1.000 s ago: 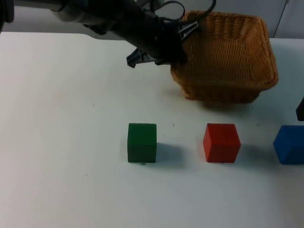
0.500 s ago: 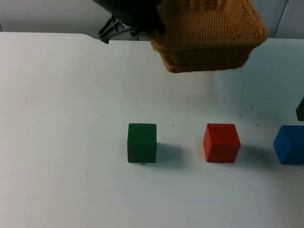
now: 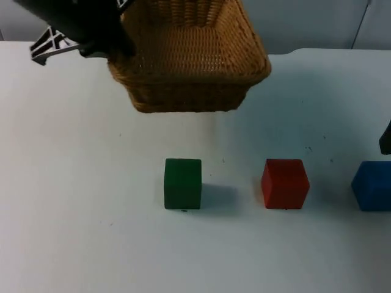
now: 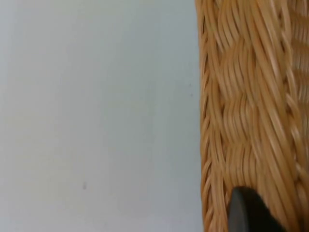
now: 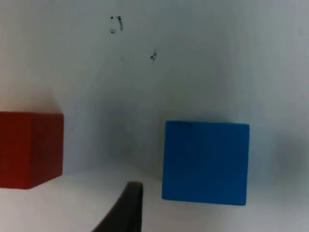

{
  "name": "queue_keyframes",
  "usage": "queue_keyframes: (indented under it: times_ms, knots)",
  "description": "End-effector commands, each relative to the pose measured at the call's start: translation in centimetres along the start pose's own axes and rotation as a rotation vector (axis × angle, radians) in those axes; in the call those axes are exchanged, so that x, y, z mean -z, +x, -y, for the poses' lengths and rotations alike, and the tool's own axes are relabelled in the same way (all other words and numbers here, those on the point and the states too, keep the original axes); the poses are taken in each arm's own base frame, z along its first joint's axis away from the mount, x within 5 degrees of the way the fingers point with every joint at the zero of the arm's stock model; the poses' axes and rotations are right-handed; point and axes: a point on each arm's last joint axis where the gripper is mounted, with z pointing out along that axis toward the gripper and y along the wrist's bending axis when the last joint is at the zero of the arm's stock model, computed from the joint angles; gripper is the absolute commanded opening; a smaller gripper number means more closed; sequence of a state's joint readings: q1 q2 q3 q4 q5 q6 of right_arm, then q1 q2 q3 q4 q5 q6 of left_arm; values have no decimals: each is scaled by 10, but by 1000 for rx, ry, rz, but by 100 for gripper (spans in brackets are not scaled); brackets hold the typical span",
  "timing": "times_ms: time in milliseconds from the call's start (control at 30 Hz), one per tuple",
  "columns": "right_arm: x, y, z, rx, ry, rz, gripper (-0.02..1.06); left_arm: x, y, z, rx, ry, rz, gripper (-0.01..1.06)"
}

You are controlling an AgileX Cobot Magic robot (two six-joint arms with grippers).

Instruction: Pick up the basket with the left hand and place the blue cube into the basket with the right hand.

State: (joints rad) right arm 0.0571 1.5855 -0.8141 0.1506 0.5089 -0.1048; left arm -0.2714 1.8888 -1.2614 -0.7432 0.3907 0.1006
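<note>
wicker up on the left, blue cube waiting under the right arm

wicker basket (image 3: 190, 58) hangs clear of the table (image 3: 73, 183) in the upper middle of the top view, its base off the surface and its shadow cast below it. the left gripper (image 3: 113, 46) is clamped on the basket's left rim at the upper left of the frame; in the left wrist view a fingertip (image 4: 246, 210) presses against the woven wall (image 4: 251, 111).

the blue cube (image 3: 372, 185) sits flat at the right edge of the top view, level with the red cube (image 3: 285, 183) and the green cube (image 3: 182, 183), the three in one row and well apart. it is the farthest of the row from the basket and the nearest to the right arm. the right wrist view looks onto the blue cube (image 5: 205, 162), with the red cube (image 5: 30, 149) off to its side. the right gripper (image 3: 386, 139) hovers just above and behind the cube at the frame's right edge; how far its fingers are spread i cannot tell.

the cube has no long axis, so its faces, square to the table edge, look like the natural grip. the surface is plain white and bare around it, with room on both sides. the carry would then run up and leftward, past the red cube, to the basket's open top.
</note>
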Motion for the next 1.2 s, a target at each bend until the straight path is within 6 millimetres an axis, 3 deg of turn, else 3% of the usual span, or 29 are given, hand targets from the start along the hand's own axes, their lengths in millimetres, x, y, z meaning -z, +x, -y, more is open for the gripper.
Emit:
queue_keyframes:
  times_ms: [0,133,300,567,1167]
  knots:
    - [1,-2,-1,-5,-7,2,103,24,4,-3,-15,1,48,0]
    - [1,0,-2,-8,-10,-11,103,54,26,-27,-13,-47,59,0]
    - [1,0,-2,-8,-11,-18,103,76,50,-54,-1,-102,54,0]
    - [-1,-1,-2,-13,-12,-9,103,89,67,-72,-8,-136,29,0]
    - [-56,7,-6,-17,-9,-110,103,96,74,-70,-84,-117,-5,0]
